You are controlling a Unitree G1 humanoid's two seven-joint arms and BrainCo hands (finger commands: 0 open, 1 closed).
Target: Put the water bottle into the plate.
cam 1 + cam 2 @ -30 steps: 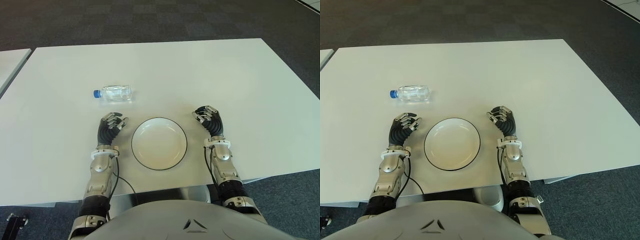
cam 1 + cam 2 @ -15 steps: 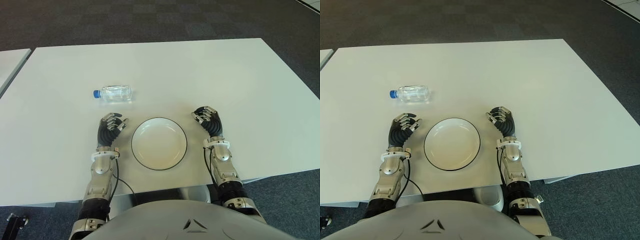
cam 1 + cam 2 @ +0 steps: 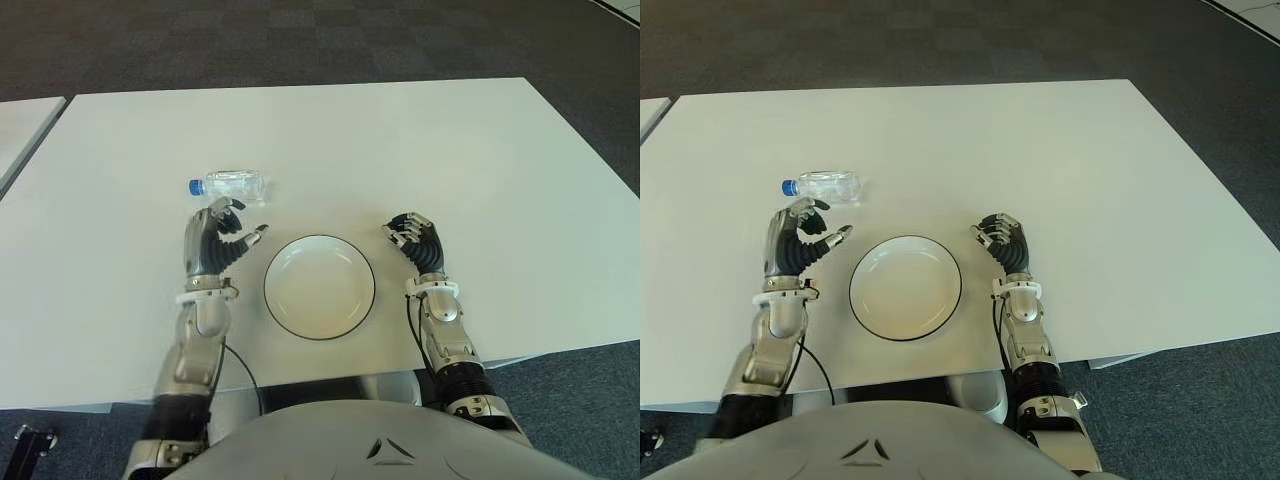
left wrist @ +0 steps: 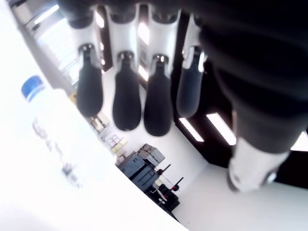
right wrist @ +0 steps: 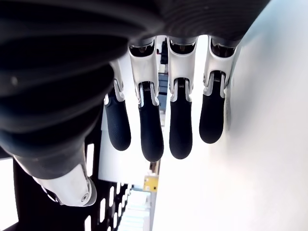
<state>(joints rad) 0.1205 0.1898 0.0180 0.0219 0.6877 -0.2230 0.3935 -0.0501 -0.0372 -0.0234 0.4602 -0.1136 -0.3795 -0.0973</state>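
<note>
Robot torso (image 3: 370,445): grey shell at the nearest edge of the eye views, both forearms reaching forward from it over the table edge
Plate (image 3: 319,287): round, white, thin dark rim; lies flat on the table between the two hands, near the front edge; nothing in it
Right hand (image 3: 416,242): just to the right of the plate, apart from its rim; fingers loosely bent and relaxed, with nothing between them, as the right wrist view confirms (image 5: 159,130)
Left hand (image 3: 212,248): to the left of the plate, raised with the palm turned toward the plate; thumb (image 3: 255,234) stretched out toward the plate side, the four fingers (image 4: 127,96) curled and parted, holding nothing
Water bottle (image 3: 230,186): clear plastic, blue cap (image 3: 195,186); lies on its side on the table just beyond the left hand's fingertips, cap pointing to the robot's left; outside the plate, not held by either hand; shows close beside the left fingers in the left wrist view (image 4: 57,139)
Table (image 3: 400,140): white top, bare beyond the bottle
Second table (image 3: 20,115): white corner at the far left, separated by a narrow gap
Floor (image 3: 300,45): dark carpet tiles beyond the far edge
</note>
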